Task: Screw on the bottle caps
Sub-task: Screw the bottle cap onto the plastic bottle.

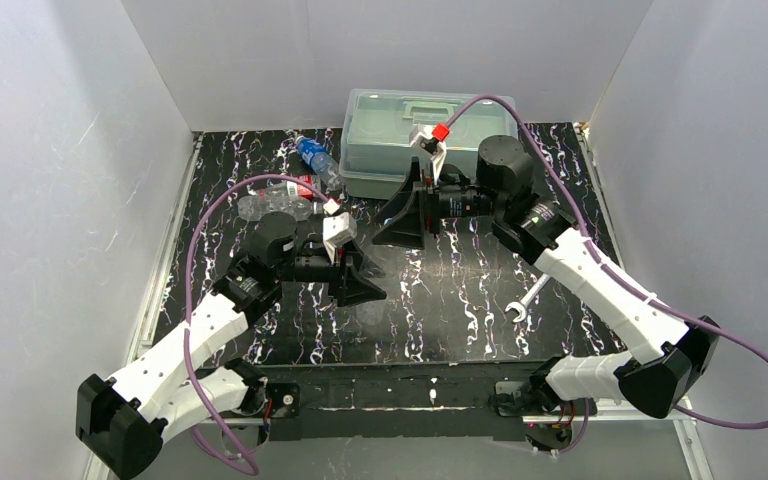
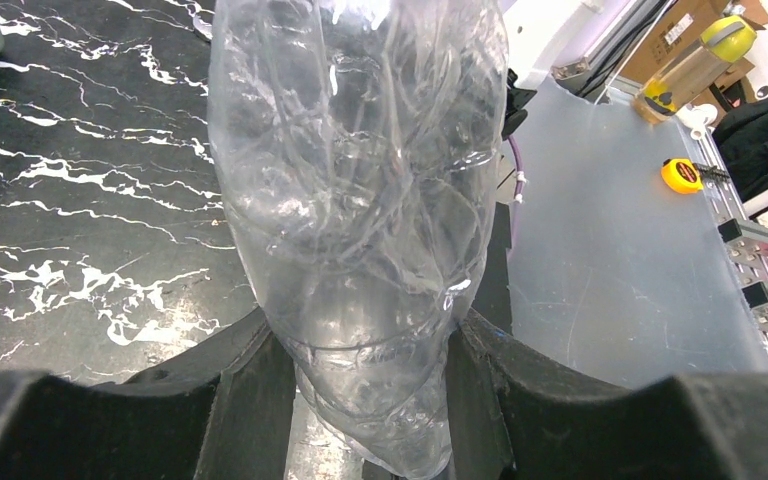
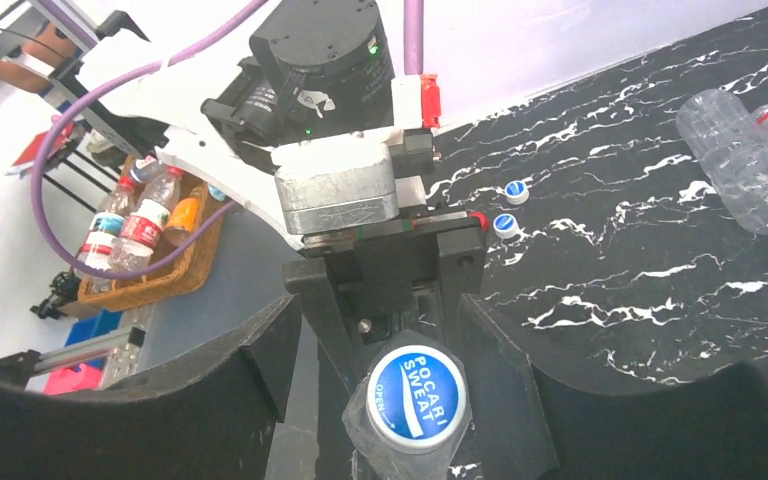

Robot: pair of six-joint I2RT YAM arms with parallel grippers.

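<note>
My left gripper [image 1: 360,285] [image 2: 372,385] is shut on the plain clear bottle [image 2: 360,180], its pads pressing the bottle's lower body from both sides. In the right wrist view a blue-and-white cap [image 3: 418,398] sits on that bottle's mouth [image 3: 365,437]. My right gripper [image 1: 400,215] [image 3: 390,385] is open and straddles the cap: its right pad is close to or touching the cap, its left pad is apart. Two loose blue-and-white caps [image 3: 516,189] [image 3: 505,224] lie on the table, with a small red round piece [image 3: 478,218] beside them. The held bottle is hard to make out from above.
A blue-label bottle [image 1: 315,160] and a red-label bottle [image 1: 280,195] lie at the back left; the clear bodies of two bottles also show in the right wrist view [image 3: 750,175]. A translucent lidded box [image 1: 400,140] stands at the back. A silver wrench [image 1: 525,300] lies right of centre.
</note>
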